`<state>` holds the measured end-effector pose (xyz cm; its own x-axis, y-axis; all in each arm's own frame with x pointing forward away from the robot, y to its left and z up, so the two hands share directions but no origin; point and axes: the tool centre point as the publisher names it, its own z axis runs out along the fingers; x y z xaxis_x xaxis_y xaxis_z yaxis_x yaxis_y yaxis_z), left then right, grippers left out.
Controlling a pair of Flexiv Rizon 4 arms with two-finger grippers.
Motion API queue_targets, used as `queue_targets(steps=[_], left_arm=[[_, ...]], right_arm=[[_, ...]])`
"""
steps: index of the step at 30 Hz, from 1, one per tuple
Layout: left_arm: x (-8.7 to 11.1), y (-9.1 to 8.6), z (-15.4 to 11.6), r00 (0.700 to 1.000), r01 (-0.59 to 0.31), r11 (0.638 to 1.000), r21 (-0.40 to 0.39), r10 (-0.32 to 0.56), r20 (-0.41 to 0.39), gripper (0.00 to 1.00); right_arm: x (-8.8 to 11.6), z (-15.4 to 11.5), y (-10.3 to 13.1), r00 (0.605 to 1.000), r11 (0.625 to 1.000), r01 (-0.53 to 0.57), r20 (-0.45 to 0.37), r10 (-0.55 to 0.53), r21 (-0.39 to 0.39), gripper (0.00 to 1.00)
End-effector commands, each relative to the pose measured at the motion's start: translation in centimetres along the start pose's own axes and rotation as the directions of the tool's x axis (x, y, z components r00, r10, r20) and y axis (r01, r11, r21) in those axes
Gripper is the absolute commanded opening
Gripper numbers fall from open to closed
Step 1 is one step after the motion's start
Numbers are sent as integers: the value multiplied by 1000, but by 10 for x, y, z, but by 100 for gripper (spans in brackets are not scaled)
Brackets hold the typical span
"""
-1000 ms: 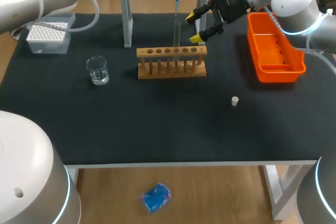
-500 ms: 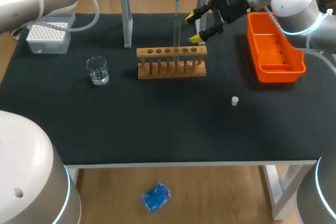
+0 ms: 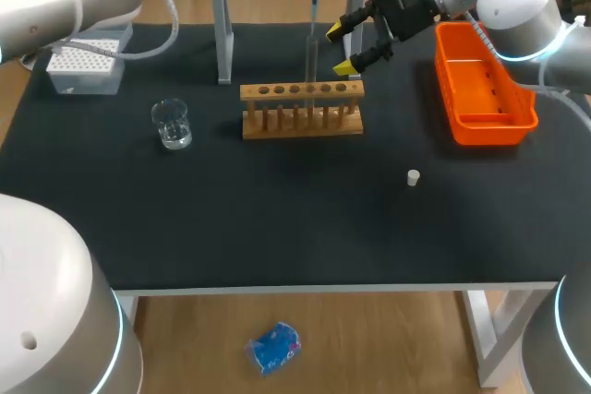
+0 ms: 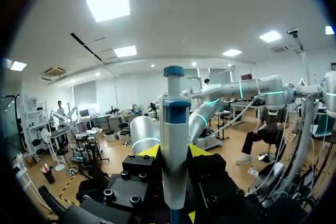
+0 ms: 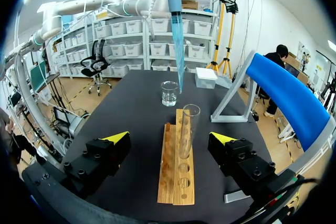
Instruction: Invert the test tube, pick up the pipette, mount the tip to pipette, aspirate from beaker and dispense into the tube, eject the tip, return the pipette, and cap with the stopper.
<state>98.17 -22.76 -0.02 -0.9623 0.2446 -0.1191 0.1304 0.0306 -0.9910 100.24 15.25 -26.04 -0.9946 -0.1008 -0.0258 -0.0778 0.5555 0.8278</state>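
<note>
Blue-tipped pipette (image 4: 174, 119) sat clamped in the left end effector (image 4: 174, 151), poised above the test tube (image 5: 186, 129) in the rack (image 3: 301, 108), seemingly lined up to dispense; right end effector (image 3: 339, 50) hung open beside the rack.

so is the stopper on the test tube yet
No, the stopper lies by itself on the table, and the test tube stands with its mouth open.

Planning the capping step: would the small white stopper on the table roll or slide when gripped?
The stopper looks tiny and light, so a nudge may slide it. It seems to stand on end, so it probably rolls only if tipped.
</note>
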Motion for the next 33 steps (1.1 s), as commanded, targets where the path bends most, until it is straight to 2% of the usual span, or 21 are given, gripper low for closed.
queue_targets(steps=[1,21,33], left_arm=[[-9,5,3,1000,12,1000,-3,-12,-21,0],[-15,25,-2,997,74,997,0,-74,4,0],[-14,30,-3,995,101,995,8,-101,16,0]], right_arm=[[-1,0,0,1000,1000,0,-2,0,2,100],[-1,0,0,1000,1000,0,-2,0,2,100],[-1,0,0,1000,1000,0,-2,0,2,100]])
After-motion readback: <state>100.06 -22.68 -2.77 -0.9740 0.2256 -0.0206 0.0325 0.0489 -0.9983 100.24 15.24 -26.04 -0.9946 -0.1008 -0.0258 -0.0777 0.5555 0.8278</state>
